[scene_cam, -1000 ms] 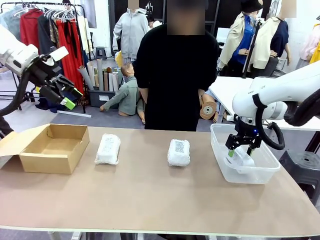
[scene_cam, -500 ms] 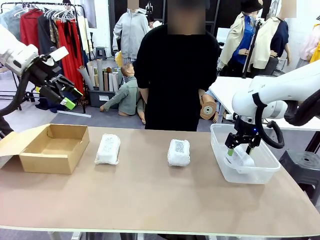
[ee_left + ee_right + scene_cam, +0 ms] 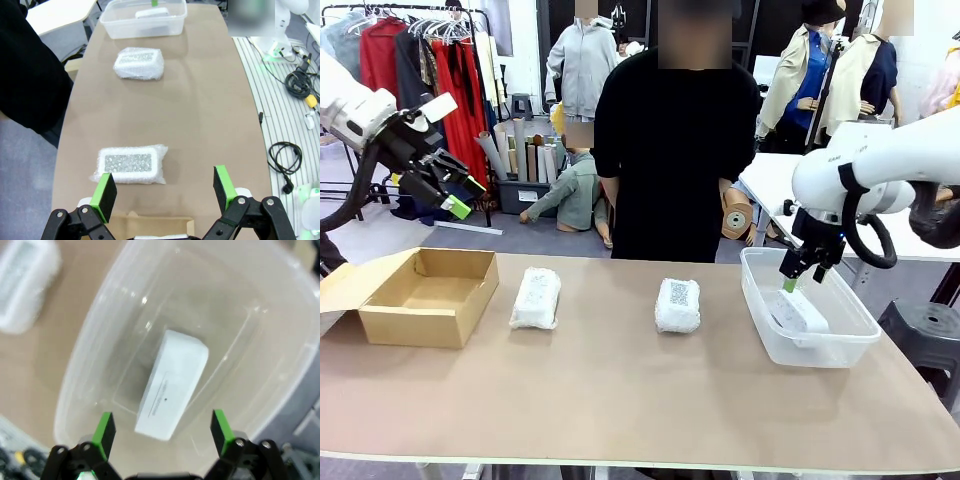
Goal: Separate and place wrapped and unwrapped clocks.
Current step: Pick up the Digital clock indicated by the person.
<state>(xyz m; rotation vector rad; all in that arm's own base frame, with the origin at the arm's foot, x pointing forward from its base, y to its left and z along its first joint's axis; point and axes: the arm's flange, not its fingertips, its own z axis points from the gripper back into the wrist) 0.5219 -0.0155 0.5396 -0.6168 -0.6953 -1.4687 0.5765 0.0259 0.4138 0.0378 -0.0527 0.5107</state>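
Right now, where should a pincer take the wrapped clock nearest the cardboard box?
Take the wrapped clock across its two long sides at mid-length, probably coming straight down from above. It lies flat and is narrower that way, and both long sides are clear of the cardboard box.

A long tan table [image 3: 620,400] with a pale front edge spans the foreground; behind it lies a light grey floor [image 3: 380,235]; at far left a clothes rack [image 3: 440,70] hangs red and dark garments; upright grey rolls [image 3: 520,150] stand beside it; a white table [image 3: 770,180] sits at right, a dark stool [image 3: 925,325] nearer; black cables [image 3: 295,80] trail over pale ribbed flooring [image 3: 280,120]
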